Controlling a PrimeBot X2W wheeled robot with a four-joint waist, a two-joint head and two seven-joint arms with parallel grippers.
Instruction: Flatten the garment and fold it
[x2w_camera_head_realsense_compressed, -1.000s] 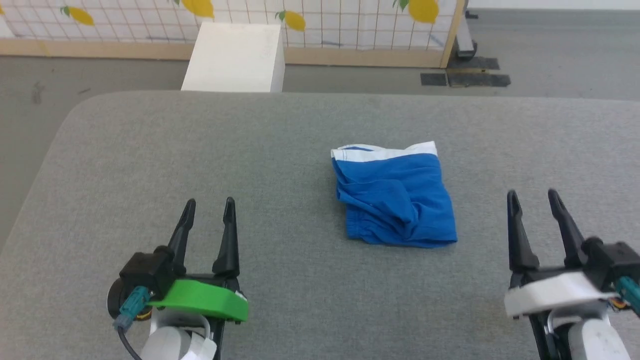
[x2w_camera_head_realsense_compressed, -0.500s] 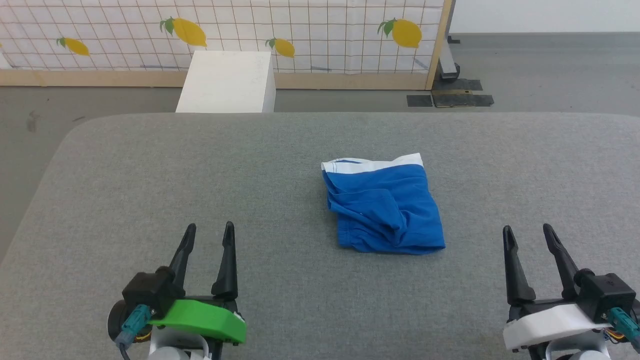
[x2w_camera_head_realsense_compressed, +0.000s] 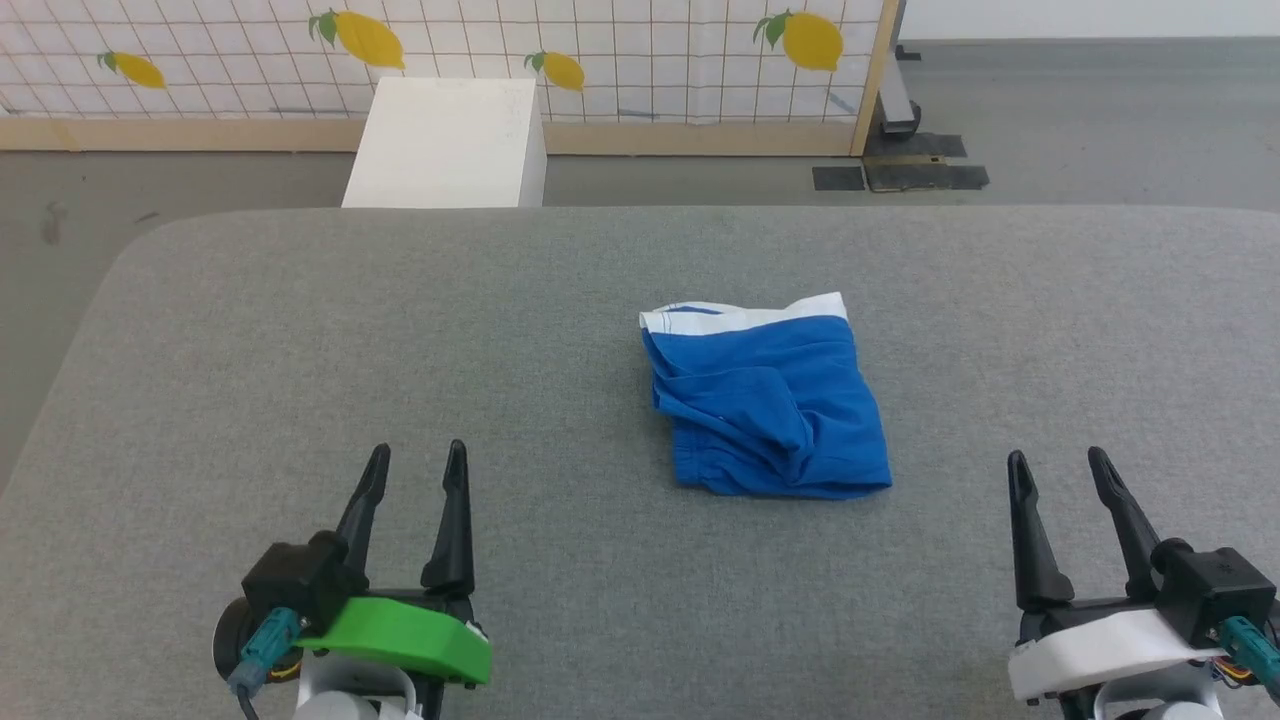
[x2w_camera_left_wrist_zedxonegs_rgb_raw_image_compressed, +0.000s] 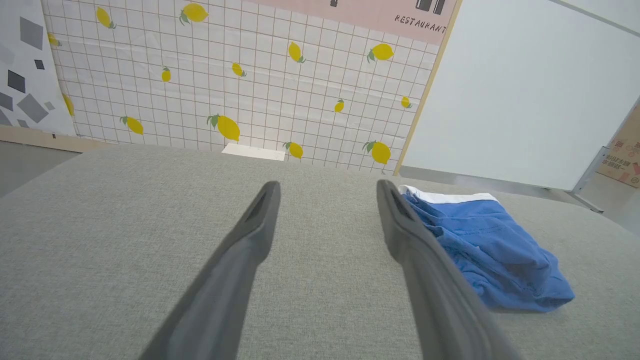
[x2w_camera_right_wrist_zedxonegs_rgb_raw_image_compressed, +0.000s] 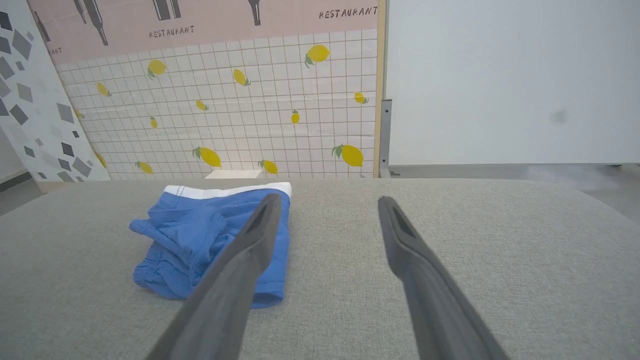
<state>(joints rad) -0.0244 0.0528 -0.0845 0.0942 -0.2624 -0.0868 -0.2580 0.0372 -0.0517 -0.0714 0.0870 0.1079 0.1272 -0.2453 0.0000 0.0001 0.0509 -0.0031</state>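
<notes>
Blue garment (x2w_camera_head_realsense_compressed: 765, 400) lies in a compact, rumpled bunch mid-desk (x2w_camera_head_realsense_compressed: 300, 350). Left claw (x2w_camera_head_realsense_compressed: 418, 450) and right claw (x2w_camera_head_realsense_compressed: 1057, 456) sit well apart from it, fingers spread, empty. Smoothing and folding both remain.

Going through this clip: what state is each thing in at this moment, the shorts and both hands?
shorts: bunched into a rough square, rumpled on top, lying free on the table
left hand: open, empty, apart from the shorts
right hand: open, empty, apart from the shorts
</notes>
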